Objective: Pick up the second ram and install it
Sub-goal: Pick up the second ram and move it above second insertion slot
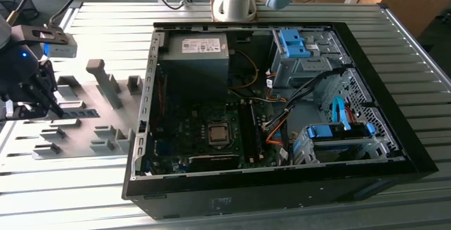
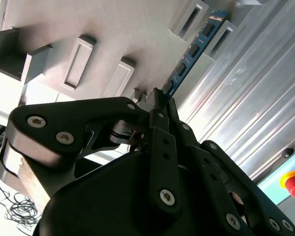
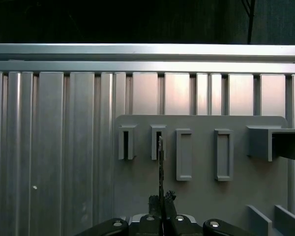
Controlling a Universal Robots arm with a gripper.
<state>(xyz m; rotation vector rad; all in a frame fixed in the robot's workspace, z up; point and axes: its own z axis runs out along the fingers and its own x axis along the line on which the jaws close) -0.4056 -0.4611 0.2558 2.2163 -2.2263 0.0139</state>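
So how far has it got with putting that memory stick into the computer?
It is early on. In hand: the black gripper appears shut on one end of the slim green-blue circuit-board stick, which is at the grey plastic fixture tray on the exterior view's left. Left: the whole install, since the stick is not yet in the open black computer case.

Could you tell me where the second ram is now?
The second ram is above the grey fixture at the exterior view's left, its end between the gripper's fingers.
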